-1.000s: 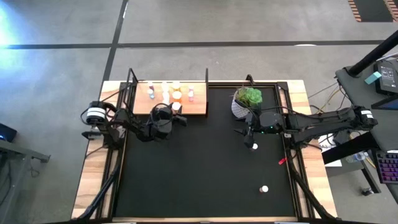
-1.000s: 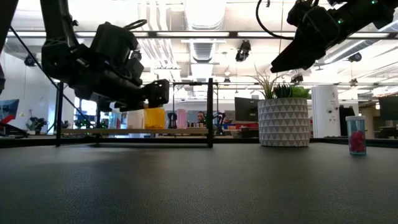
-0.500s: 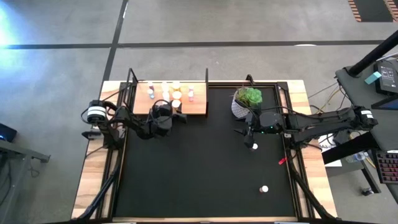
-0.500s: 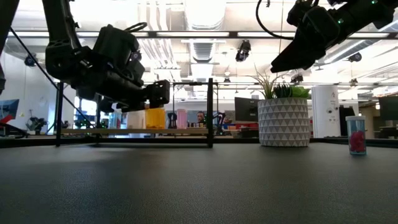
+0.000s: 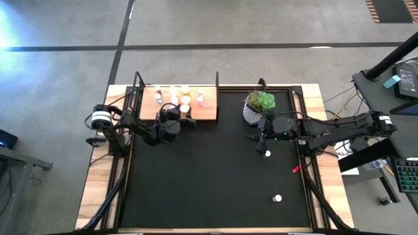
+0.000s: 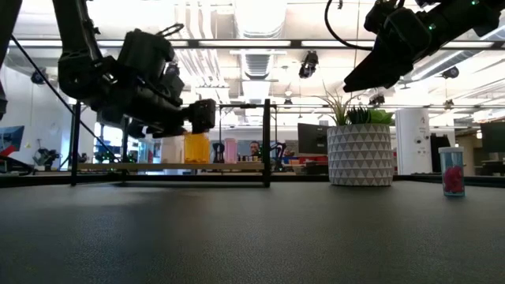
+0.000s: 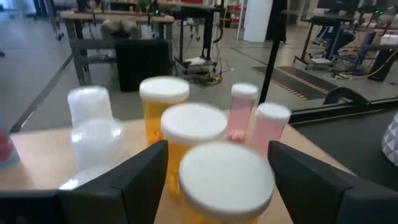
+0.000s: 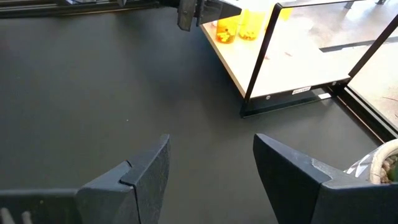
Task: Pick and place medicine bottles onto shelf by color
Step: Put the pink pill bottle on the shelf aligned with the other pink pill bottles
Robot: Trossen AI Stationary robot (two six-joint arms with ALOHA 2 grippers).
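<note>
The left gripper (image 5: 185,122), jaws apart around an upright orange bottle (image 7: 226,180) on the shelf (image 5: 208,112), is nearer; the right gripper (image 5: 261,145), open, hangs over bare black mat.

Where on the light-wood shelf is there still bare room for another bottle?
The light-wood shelf is bare along its right end, beside the pink bottles, and its front-left corner looks free. The middle is crowded: orange bottles, clear bottles, and the left gripper at the front edge.

Wooden table (image 5: 98,189) carries a black mat (image 5: 209,176). On the mat — shelf (image 5: 208,114) far left, potted plant (image 5: 256,108) far right, two loose bottles (image 5: 277,198) right.
</note>
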